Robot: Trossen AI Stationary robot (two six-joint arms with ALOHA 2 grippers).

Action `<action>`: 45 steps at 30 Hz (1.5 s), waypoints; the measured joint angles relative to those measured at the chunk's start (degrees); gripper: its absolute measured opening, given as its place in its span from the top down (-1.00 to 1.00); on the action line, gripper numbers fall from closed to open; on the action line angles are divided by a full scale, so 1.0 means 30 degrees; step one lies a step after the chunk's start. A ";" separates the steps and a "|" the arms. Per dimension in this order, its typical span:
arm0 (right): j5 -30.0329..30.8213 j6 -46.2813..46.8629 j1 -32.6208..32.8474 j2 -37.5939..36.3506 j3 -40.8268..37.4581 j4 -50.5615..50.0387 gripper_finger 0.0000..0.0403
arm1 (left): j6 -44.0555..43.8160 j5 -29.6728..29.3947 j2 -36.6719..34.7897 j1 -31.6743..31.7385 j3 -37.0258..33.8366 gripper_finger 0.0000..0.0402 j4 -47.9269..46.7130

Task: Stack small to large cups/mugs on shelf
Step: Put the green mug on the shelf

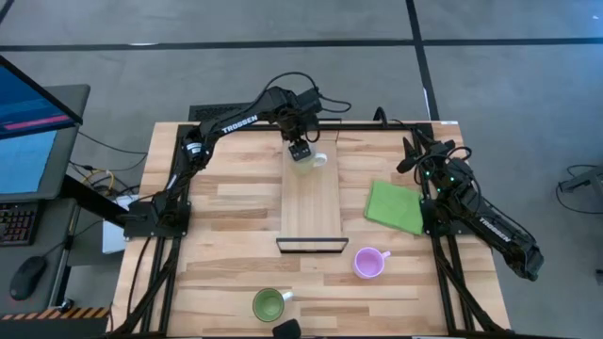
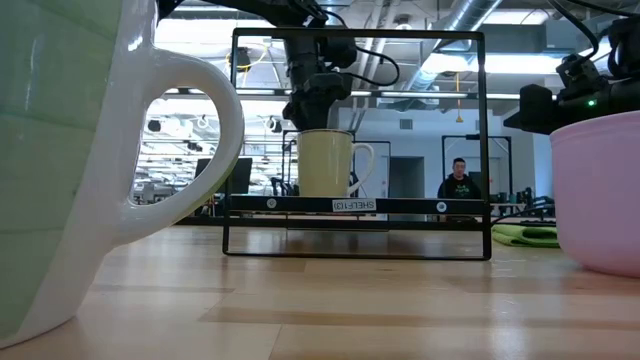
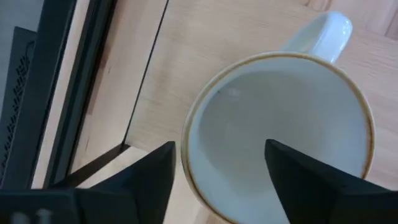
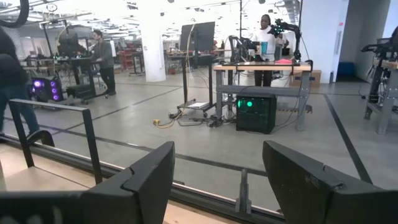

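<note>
- Upper centre of the high view: the left gripper (image 1: 300,151) straddles the white mug's (image 1: 307,159) rim on the shelf (image 1: 311,202), fingers spread, nothing firmly held.
- Glazed ceramic looks rigid, slick and breakable; the rim wall likely offers the surest hold.
- The right gripper (image 4: 214,177) idles agape at right, empty.

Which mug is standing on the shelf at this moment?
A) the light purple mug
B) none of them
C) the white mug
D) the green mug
C: the white mug stands at the far end of the shelf with the left hand open around its rim, while the green mug and the light purple mug sit on the tabletop.
</note>
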 joint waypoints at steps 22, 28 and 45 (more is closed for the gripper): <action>0.0007 -0.0004 -0.0005 0.0029 -0.0004 -0.0002 -0.33 | 0.0443 -0.1550 -0.0416 -0.0015 0.0925 -0.45 -0.1122; 0.0002 -0.0015 -0.0004 0.0296 0.0000 -0.0002 -0.33 | 0.0547 -0.2039 -0.1878 -0.0023 0.0925 -0.45 -0.1177; 0.0007 -0.0007 -0.0005 0.0627 -0.0001 0.0003 -0.33 | 0.0721 -0.2248 -0.8539 -0.2264 0.0933 -0.45 -0.1713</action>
